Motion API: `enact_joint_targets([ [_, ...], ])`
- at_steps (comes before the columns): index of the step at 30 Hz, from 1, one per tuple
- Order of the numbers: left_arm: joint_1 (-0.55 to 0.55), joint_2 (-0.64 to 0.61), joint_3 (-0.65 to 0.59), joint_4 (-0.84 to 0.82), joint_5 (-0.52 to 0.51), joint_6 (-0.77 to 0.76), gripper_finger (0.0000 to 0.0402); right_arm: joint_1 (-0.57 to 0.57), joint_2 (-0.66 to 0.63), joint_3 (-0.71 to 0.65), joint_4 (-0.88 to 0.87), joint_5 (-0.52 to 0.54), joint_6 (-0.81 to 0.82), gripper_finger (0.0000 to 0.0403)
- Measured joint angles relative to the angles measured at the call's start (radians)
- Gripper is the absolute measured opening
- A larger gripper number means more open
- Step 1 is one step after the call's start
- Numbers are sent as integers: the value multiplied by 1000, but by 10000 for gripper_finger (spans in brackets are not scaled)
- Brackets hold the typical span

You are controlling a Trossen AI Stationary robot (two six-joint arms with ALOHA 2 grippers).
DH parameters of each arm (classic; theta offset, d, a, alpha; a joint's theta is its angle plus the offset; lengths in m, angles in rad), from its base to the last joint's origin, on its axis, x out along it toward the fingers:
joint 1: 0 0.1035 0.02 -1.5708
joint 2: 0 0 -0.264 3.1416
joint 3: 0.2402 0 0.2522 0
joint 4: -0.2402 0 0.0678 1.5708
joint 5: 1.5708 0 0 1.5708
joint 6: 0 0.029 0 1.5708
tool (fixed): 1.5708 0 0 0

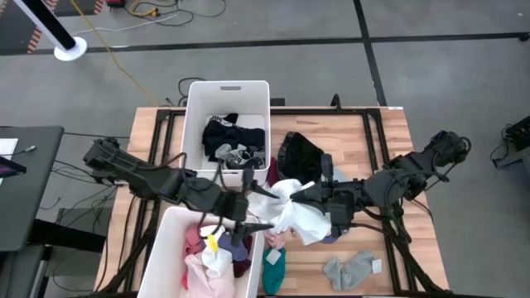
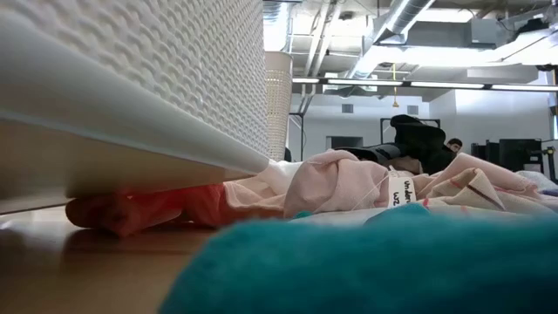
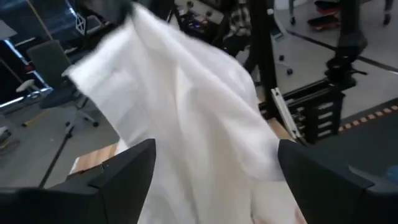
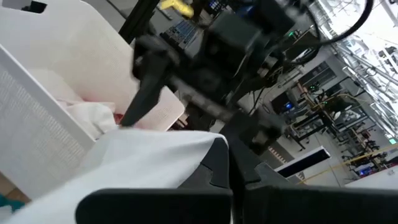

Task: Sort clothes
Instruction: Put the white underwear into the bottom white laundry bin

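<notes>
White garment, lifted at frame centre of the high view, is clenched in the right hand; the left hand stands released at its left edge. Best to close on a free corner, then carry it over the lower-left bin.
</notes>
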Motion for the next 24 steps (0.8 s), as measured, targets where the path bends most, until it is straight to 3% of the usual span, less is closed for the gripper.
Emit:
enact_joint_targets([
  [14, 54, 95, 0, 271, -29, 8, 332, 0, 1, 4, 0, 0, -6, 0],
  [24, 74, 94, 0, 295, -28, 47, 237, 0, 2, 4, 1, -1, -6, 0],
])
